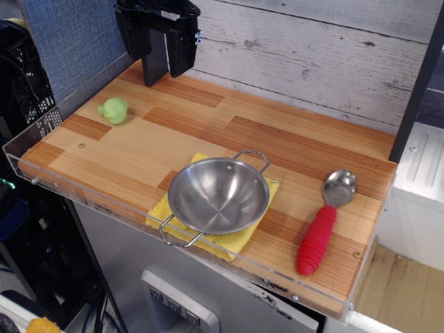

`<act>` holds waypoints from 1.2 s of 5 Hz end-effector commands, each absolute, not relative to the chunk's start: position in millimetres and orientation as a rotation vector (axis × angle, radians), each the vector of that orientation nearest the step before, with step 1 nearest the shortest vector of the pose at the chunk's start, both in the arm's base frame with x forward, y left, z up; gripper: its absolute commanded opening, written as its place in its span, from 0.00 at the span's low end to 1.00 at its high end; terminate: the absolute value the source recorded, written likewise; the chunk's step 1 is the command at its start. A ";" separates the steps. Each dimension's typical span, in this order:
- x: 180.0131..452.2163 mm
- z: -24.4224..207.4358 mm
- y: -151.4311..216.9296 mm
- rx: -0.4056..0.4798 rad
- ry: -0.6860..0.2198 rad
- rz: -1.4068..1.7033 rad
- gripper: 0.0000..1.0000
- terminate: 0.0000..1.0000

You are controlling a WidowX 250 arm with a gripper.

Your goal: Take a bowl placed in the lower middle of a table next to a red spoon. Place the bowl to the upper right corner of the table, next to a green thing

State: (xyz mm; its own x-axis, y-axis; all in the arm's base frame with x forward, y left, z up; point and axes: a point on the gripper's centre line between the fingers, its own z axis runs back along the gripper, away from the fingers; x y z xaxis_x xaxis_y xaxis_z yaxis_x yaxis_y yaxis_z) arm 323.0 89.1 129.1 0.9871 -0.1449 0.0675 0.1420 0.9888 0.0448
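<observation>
One bowl (218, 195) sits at lower centre on a yellow cloth (229, 243). Gripper (158, 52) hovers upper left, fingers apart and empty. Risk: the smooth rim slipping, or the cloth dragging along.

Behind the scene you see a whitewashed plank wall (312, 55) and a blue-grey fabric panel (69, 41). A black crate (24, 83) stands at your left.

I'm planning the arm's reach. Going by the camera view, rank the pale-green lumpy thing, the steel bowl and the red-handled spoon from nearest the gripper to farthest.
1. Pale-green lumpy thing, left, below the black gripper.
2. Shiny steel bowl, front middle, on the yellow cloth.
3. Red-handled spoon, far right.
</observation>
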 end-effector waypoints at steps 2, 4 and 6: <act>307.8 113.4 83.5 0.024 -0.070 -0.166 1.00 0.00; 281.3 89.2 61.2 0.021 -0.077 -0.215 1.00 0.00; 270.6 62.9 41.3 0.027 -0.038 -0.253 1.00 0.00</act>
